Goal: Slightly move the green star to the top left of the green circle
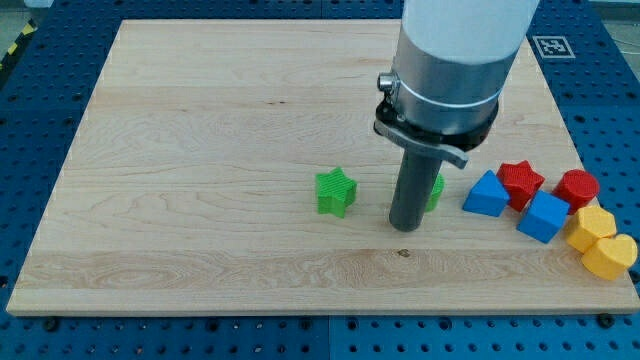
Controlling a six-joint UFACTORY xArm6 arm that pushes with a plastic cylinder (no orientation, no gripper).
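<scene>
right of green star (335, 192), my tip (405, 227), star's pointing unclear

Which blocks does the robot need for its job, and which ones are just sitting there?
For the job:
green star
green circle, mostly hidden behind the rod
my tip, between the two green blocks

Just lying about, at the view's right:
blue triangle
blue cube
red star
red cylinder
two yellow blocks

Green circle (436, 188) mostly behind rod
</scene>
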